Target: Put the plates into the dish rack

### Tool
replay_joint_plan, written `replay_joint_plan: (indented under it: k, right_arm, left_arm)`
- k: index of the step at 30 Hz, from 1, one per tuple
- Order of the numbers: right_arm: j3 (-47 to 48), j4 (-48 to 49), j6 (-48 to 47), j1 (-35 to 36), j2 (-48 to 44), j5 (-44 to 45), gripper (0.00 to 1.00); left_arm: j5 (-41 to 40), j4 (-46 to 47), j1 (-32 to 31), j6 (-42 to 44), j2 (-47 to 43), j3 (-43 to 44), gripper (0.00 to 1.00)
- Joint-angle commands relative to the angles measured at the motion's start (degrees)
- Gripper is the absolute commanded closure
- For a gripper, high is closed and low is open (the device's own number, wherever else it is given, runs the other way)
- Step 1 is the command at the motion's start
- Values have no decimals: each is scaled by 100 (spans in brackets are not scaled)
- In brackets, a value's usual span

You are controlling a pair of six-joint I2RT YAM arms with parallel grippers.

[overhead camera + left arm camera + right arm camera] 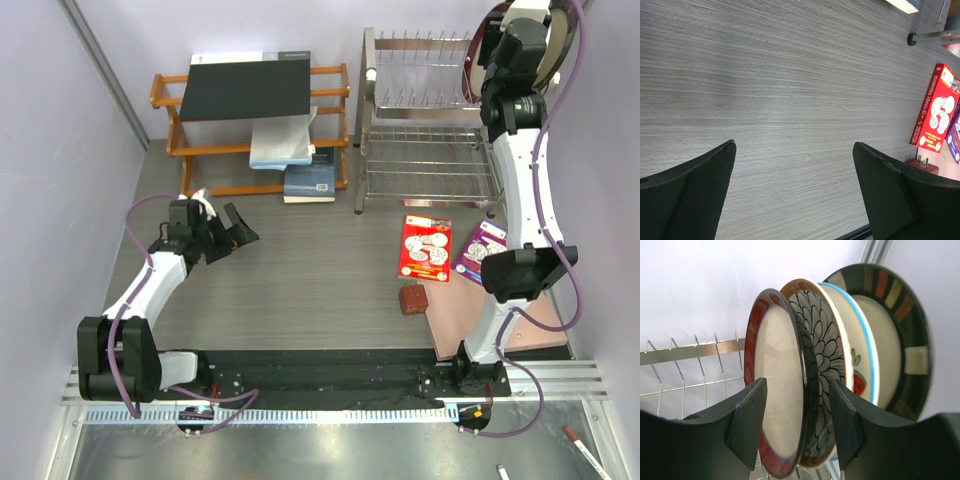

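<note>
Four plates stand on edge side by side in the top slots of the dish rack (420, 100), whose slot wires show in the right wrist view (690, 352). From left to right they are the maroon-rimmed cream plate (775, 365), the brown petal plate (822, 350), the watermelon plate (857, 365) and the dark-rimmed plate (895, 330). My right gripper (797, 385) is raised at the rack's right end (492, 80). It is open, its jaws on either side of the lower edges of the maroon-rimmed and petal plates. My left gripper (235, 235) is open and empty over the bare table (795, 150).
An orange wooden shelf (250, 130) with a black board and books stands left of the rack. A red card (426, 248), a purple card (480, 245), a small brown cube (412, 298) and a pink mat (455, 325) lie near the right arm.
</note>
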Motion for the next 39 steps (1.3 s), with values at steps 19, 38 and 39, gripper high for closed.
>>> replay_joint_plan:
  k: [19, 38, 39]
  right_arm:
    - [-4989, -1108, 1061, 195, -3872, -3606, 0]
    - [-6789, -881, 542, 2675, -3144, -268, 0]
    - [-6719, -855, 560, 2675, -2908, -312, 1]
  left_arm:
    - [-1127, -5, -174, 945, -811, 734, 0]
    - [-1180, -383, -419, 2273, -73, 1727, 0]
    - [-1197, -401, -463, 2282, -29, 1649, 1]
